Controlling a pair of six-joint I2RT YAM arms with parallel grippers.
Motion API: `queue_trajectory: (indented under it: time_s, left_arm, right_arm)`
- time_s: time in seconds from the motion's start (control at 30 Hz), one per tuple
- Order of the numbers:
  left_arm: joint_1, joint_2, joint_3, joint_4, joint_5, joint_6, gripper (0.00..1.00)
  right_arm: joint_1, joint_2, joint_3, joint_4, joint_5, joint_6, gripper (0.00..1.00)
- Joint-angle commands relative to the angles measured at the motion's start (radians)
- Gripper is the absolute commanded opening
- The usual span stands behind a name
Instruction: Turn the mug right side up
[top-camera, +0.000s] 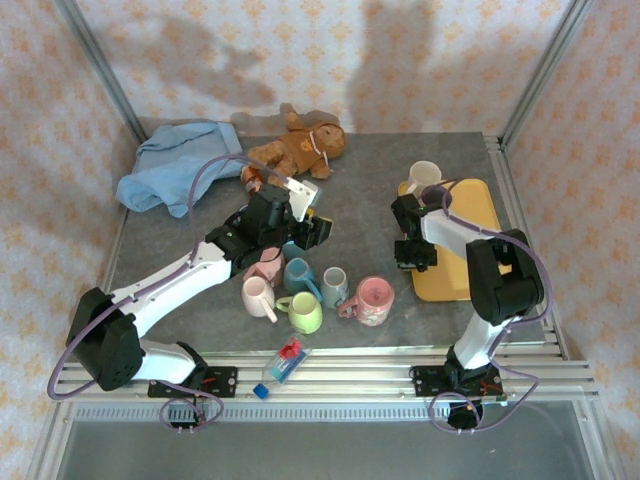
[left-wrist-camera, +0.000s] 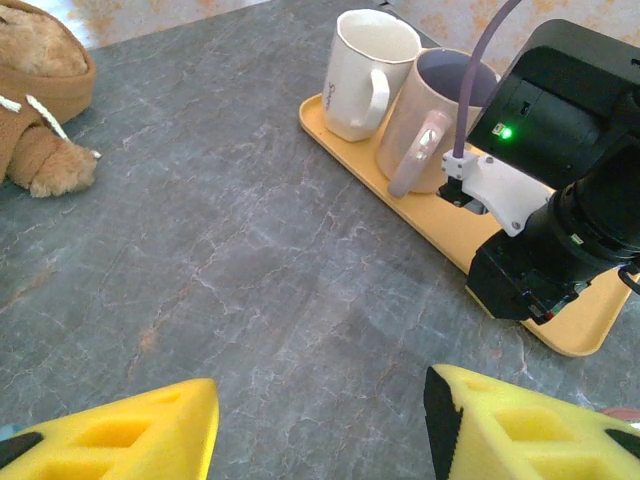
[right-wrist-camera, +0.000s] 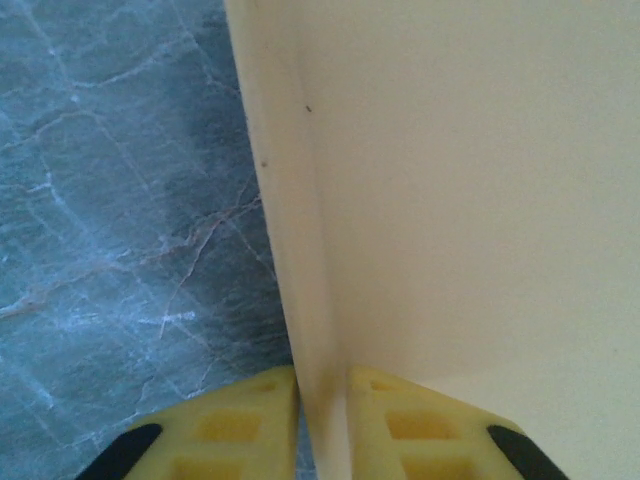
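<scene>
Standing upright on the yellow tray (left-wrist-camera: 445, 228), beige mug (left-wrist-camera: 425, 105): mouth up, long axis vertical, handle facing the left wrist camera. right gripper (right-wrist-camera: 322, 390) just beside it, not touching it, fingers pinched narrow on the tray's rim. left gripper (left-wrist-camera: 320, 420) half-spread over the table (left-wrist-camera: 250, 260), holding nothing, well apart.

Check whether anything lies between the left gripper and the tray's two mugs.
Bare table only. The left gripper faces the white mug and pink mug unobstructed; the right arm crowds the tray beside them.
</scene>
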Motion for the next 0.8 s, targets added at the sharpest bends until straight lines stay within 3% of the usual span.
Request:
queue_trajectory:
  time_s: [0.0,0.27,0.67,0.77]
  left_arm:
    - [0.008,-0.030,-0.004,-0.022,-0.025,0.004,0.57]
    - [0.009,-0.028,-0.009,-0.016,-0.025,0.003,0.57]
    - [0.013,-0.043,-0.032,-0.013,-0.026,0.003,0.57]
    - [0.016,-0.051,-0.037,-0.017,-0.026,0.004,0.57]
  right_arm:
    - [0.008,0.010,0.017,0.017,0.018,-0.004,0.16]
    - [0.038,0.019,0.045,0.010,-0.018,0.016,0.11]
    - [0.150,0.145,0.199,0.007,-0.047,0.119,0.13]
    - [0.162,0.184,0.258,0.007,-0.056,0.149,0.18]
